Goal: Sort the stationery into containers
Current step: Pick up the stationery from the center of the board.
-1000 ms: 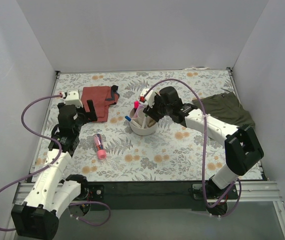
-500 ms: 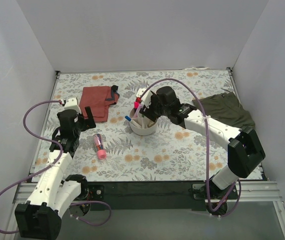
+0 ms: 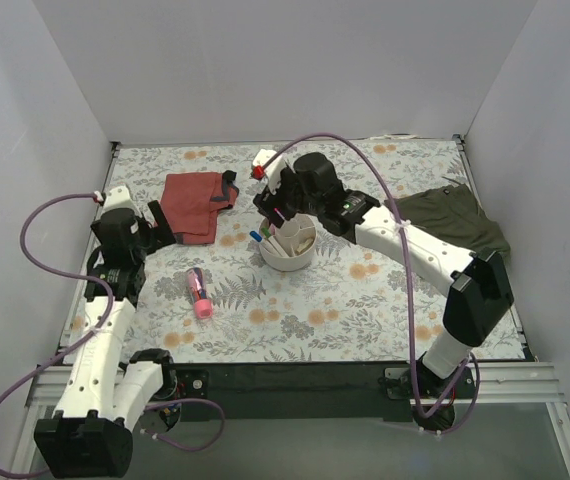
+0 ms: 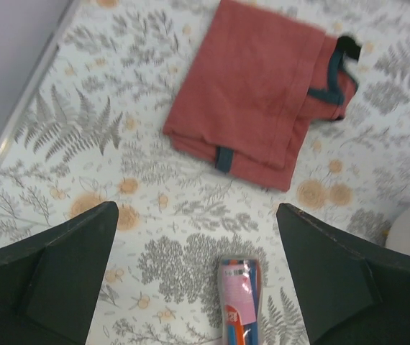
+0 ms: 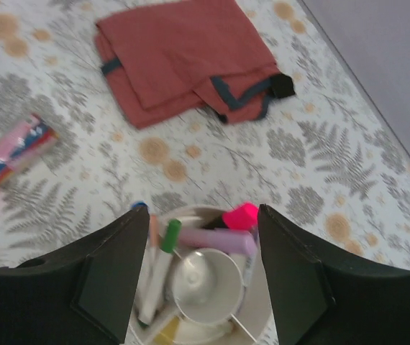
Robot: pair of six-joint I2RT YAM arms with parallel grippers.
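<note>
The white organiser [image 3: 287,262] is standing mid-table, holding pink-, green- and blue-capped pens [image 5: 163,259] in its outer compartments. A pink-capped tube [image 3: 198,293] is lying flat at its 8 o'clock, well apart. The right gripper [image 5: 201,215] is hovering over the organiser, jaws wide, gripping nothing. The left gripper [image 4: 196,212] is hanging near the tube, jaws wide, empty. A red cloth [image 3: 197,200] is lying at 10 o'clock, a green cloth [image 3: 450,218] at 2 o'clock. Bare table [image 3: 365,310] is showing from 4 to 7 o'clock.

Right hand [image 3: 270,203] raised near white organiser [image 3: 286,263], pink-capped tube [image 3: 199,293] lying on floral table [image 3: 365,310]
</note>
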